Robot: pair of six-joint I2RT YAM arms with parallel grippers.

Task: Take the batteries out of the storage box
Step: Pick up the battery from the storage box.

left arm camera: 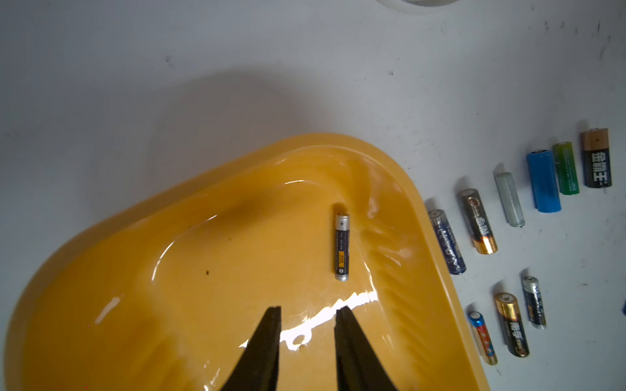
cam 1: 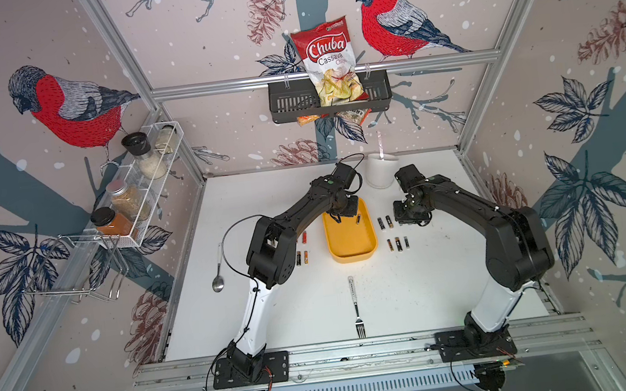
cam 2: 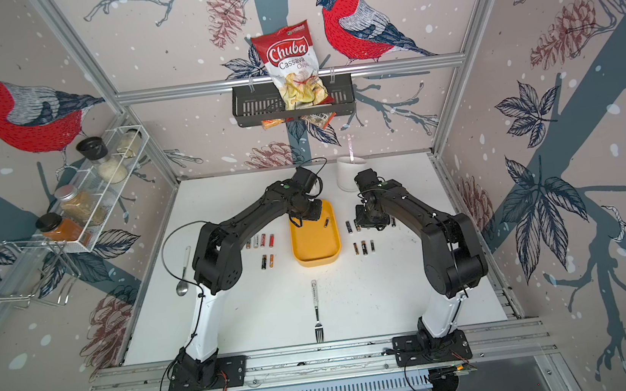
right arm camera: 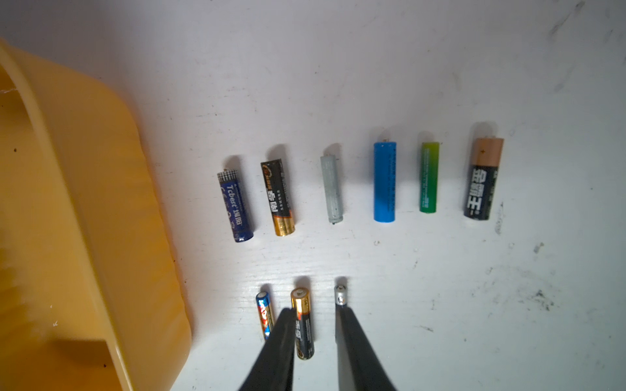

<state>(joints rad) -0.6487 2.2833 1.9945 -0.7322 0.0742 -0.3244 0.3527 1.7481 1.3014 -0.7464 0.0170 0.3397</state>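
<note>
Battery (left arm camera: pixel 341 246) lies in the yellow storage box (left arm camera: pixel 101 287), just ahead of the left gripper (left arm camera: pixel 308 309), whose jaws stand apart, empty.

The right tool (right arm camera: pixel 314 308) hides most of a silver battery (right arm camera: pixel 340 296), and the storage box (right arm camera: pixel 84 203) runs off frame.

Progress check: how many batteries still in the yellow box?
1: a dark, silver-ended battery on the storage box floor near its right wall, ahead of the left gripper. None seems hidden.
</note>
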